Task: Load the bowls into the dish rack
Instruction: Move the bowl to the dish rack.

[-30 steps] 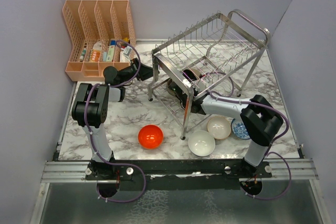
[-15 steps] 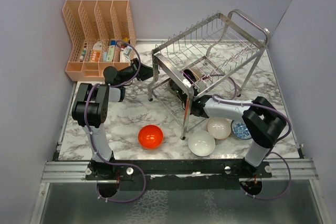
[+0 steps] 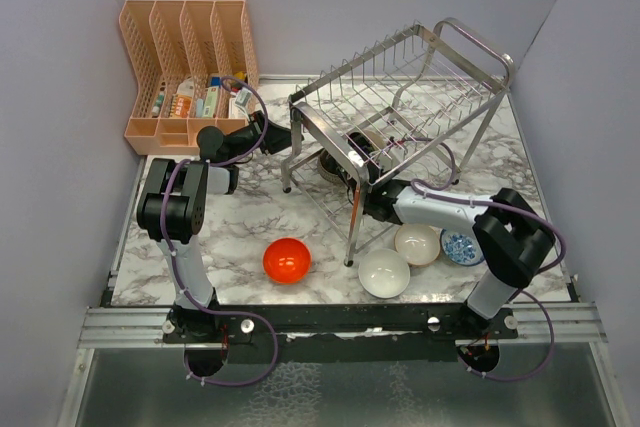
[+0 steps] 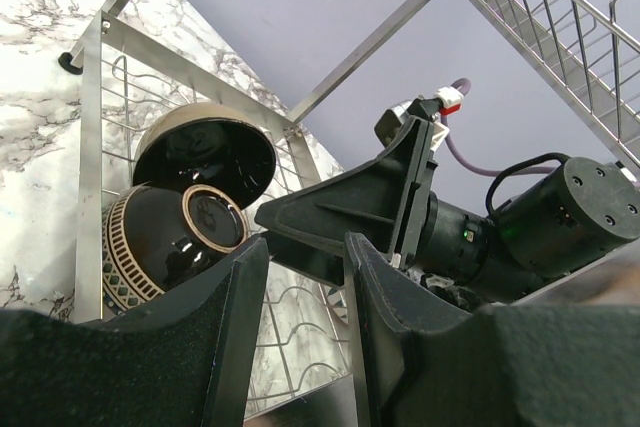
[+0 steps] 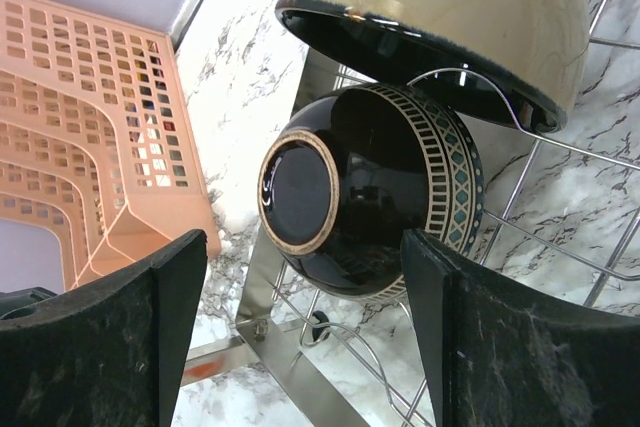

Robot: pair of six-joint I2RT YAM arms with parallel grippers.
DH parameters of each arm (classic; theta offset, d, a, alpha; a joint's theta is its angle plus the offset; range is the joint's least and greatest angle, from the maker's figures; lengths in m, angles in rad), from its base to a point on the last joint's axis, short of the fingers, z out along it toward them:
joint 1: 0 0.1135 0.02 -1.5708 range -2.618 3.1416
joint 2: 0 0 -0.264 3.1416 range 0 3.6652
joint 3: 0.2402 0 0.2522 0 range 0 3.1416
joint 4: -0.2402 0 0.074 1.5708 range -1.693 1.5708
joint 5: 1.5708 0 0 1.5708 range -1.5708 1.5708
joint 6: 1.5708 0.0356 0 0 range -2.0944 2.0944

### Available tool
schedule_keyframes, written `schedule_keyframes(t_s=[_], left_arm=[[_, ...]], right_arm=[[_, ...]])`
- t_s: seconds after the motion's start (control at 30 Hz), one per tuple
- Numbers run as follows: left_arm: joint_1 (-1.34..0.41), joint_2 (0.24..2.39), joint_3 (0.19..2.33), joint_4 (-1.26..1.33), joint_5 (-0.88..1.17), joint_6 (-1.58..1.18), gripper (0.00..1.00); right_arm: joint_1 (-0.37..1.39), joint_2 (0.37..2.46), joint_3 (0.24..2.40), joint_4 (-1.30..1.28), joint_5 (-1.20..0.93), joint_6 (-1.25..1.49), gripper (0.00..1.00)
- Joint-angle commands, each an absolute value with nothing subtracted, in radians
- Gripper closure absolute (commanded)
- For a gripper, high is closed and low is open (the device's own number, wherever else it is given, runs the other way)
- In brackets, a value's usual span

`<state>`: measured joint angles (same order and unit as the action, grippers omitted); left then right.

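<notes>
A peach organiser (image 3: 190,57) sits at the upper left of the table (image 3: 240,227). The left tool (image 4: 305,252) reaches to the left end of the dish rack (image 3: 325,137). Its fingers (image 4: 230,337) show a narrow gap, and I cannot tell whether they pinch anything. A red bowl (image 3: 286,259) sits alone on the table, lower centre. On the rack's lower tier a dark patterned bowl (image 5: 370,197) lies on its side, with a tan bowl (image 5: 450,7) with a black inside leaning over it. The right tool (image 5: 305,247) faces the dark bowl's foot, spread wide and holding nothing. At lower right a white bowl (image 3: 384,272), a pinkish bowl (image 3: 417,243) and a blue-patterned bowl (image 3: 460,245) sit close together on the table.
</notes>
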<state>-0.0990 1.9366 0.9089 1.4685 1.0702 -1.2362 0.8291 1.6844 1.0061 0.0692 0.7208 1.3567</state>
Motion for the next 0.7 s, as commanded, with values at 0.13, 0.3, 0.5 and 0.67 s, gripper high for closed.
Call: schedule_keyframes(t_s=[0.13,0.3,0.5,0.67], left_arm=[[-0.094,1.942,0.940,1.514,1.095,-1.231,0.61],[-0.094,1.942,0.941,1.514,1.096,-1.230,0.61],[-0.094,1.945,0.942,1.516,1.097,-1.229,0.61],[-0.094,1.944,0.942,1.515,1.098,-1.229,0.61]], right_arm=[[0.822,1.649,0.999,0.066,0.792,1.343,0.21],[0.822,1.665,0.989,0.128,0.820,1.280,0.20],[0.814,1.708,0.970,0.268,0.810,1.129,0.19],[0.810,1.756,1.008,0.280,0.724,1.076,0.19]])
